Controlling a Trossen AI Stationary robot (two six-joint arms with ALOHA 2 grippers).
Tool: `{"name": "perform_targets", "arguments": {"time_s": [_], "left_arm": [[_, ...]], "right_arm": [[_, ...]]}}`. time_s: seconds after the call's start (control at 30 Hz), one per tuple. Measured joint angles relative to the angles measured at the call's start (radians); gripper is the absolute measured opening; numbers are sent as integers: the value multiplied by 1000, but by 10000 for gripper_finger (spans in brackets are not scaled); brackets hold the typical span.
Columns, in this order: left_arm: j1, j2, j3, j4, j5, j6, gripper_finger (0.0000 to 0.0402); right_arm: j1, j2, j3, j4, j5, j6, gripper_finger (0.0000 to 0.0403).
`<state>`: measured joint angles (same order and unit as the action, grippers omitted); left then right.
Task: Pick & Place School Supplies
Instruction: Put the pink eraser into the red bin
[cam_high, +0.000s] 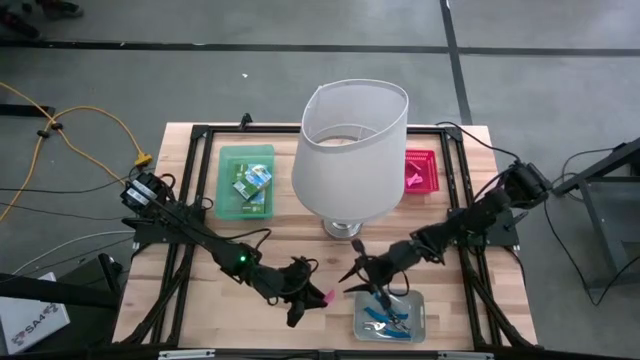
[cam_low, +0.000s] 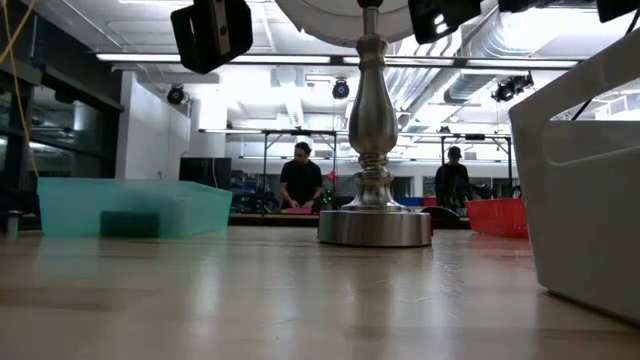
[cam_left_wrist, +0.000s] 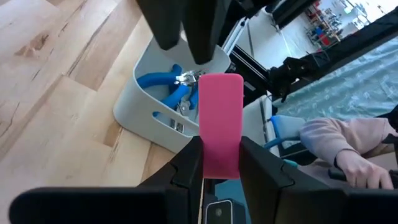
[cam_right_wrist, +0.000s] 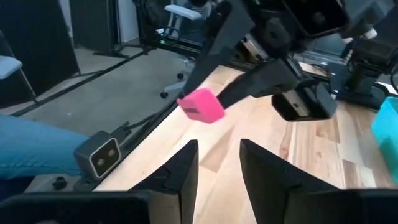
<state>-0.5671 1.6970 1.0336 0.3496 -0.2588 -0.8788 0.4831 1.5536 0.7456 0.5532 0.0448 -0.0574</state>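
A pink eraser (cam_left_wrist: 219, 118) hangs above the table near its front edge, with my left gripper (cam_high: 318, 296) shut on it. My right gripper (cam_high: 350, 280) stands open just to the eraser's right, its fingers (cam_right_wrist: 186, 168) pointing at the eraser (cam_right_wrist: 201, 106) and not touching it. Under the right gripper the clear grey tray (cam_high: 414, 318) rests on the table and holds blue-handled pliers and cutters (cam_high: 382, 316). Small green-yellow boxes (cam_high: 252, 183) lie in the green tray (cam_high: 228, 170) at the far left. My left gripper pinches one end of the pink eraser (cam_left_wrist: 219, 167) between its two fingers. The fingers come nearly level from the table's left and lie along the eraser. The rest of the eraser juts out past the fingertips, clear of the table.
A lamp with a big white shade (cam_high: 350, 150) and metal base (cam_low: 372, 225) stands mid-table. A red tray (cam_high: 420, 170) sits at the far right. A black frame (cam_high: 200, 135) borders the tabletop. People (cam_low: 300, 180) stand in the room behind; a sleeve and hand (cam_left_wrist: 342, 149) show beyond the table.
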Motion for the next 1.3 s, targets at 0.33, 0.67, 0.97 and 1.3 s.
{"name": "perform_targets", "arguments": {"time_s": [0.33, 0.67, 0.97, 1.3], "left_arm": [[4, 0, 0, 4, 2, 17, 82], [47, 1, 0, 42, 58, 21, 82], [74, 1, -1, 55, 160, 49, 82], [123, 1, -1, 54, 229, 55, 82]], "right_arm": [[-1, 0, 0, 3, 0, 0, 110], [-1, 0, 0, -24, 1, -16, 110], [-2, 0, 0, -21, 17, -51, 110], [-2, 0, 0, 5, 1, -70, 110]]}}
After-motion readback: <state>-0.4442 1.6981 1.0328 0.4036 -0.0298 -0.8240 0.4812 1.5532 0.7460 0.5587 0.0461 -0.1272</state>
